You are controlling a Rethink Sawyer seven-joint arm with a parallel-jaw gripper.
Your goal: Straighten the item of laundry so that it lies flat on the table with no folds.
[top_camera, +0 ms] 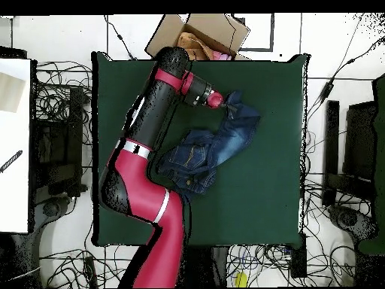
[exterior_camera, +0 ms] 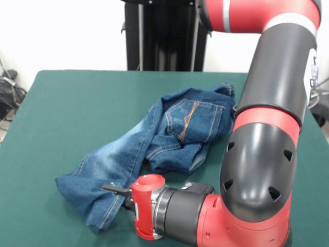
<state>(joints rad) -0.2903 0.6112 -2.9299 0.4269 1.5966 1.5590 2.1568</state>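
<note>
The item of laundry (exterior_camera: 128,154) is a pair of blue denim jeans, crumpled near the middle of the green table (exterior_camera: 67,108). One faded leg stretches to the near left. The waist and an orange-stitched back pocket are bunched toward the far right, with cloth folded underneath. My gripper (exterior_camera: 117,190) sits low at the end of the stretched leg, touching the denim there. From above, the jeans (top_camera: 214,147) run diagonally and the gripper (top_camera: 225,105) meets their upper end. The gripper is closed on the cloth.
My red and black arm (exterior_camera: 262,154) fills the near right of the front view and hides the table behind it. An open cardboard box (top_camera: 199,34) sits just beyond the table's (top_camera: 263,203) top edge in the overhead view. Cables lie on the floor all around.
</note>
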